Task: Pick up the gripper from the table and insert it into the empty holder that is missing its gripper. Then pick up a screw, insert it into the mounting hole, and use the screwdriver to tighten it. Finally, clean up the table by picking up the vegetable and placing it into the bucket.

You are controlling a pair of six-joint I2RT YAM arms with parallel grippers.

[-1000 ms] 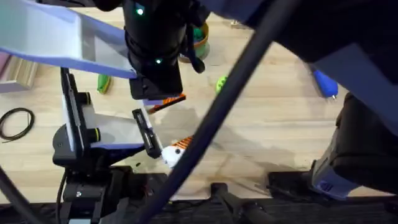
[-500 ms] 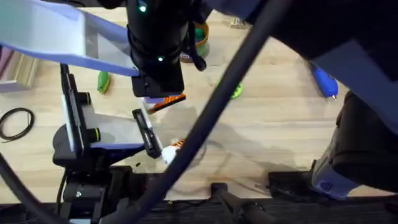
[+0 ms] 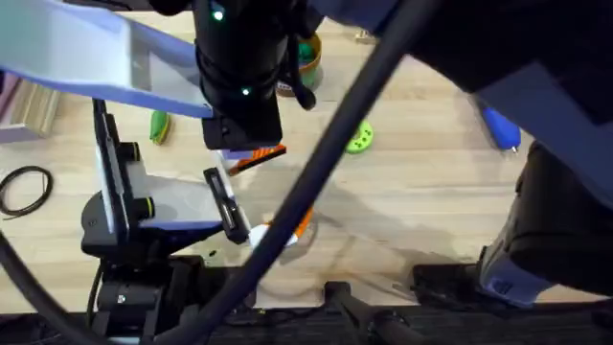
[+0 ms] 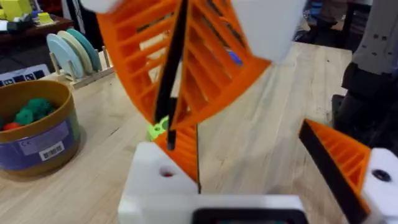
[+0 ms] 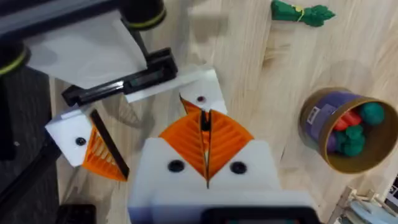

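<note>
My right gripper (image 5: 205, 142) is shut on the gripper (image 4: 183, 155), a small orange wedge with a black edge. The wedge's lower end sits in the white holder (image 4: 155, 183) of my left gripper (image 4: 249, 152), next to the mounting hole (image 4: 166, 172). In the right wrist view, the holder (image 5: 208, 87) lies just past my shut orange fingers. The left gripper is open, its other orange finger (image 4: 339, 165) well apart. The blue screwdriver (image 3: 500, 126) lies at the far right. The brown bucket (image 5: 348, 127) holds toy vegetables, and a green vegetable (image 5: 301, 11) lies on the table. The screw is out of view.
A bright-green disc with holes (image 3: 359, 139) lies mid-table. A rack of plates (image 4: 74, 56) stands behind the bucket (image 4: 37, 130). A black cable loop (image 3: 24, 187) lies at the left. Dark arm links and a cable (image 3: 326, 163) cross close under the overhead camera.
The dark cable across the overhead view has swung slightly left, uncovering more of the green disc. Orange fingers now show right of the white holder. The left arm has stayed still.
</note>
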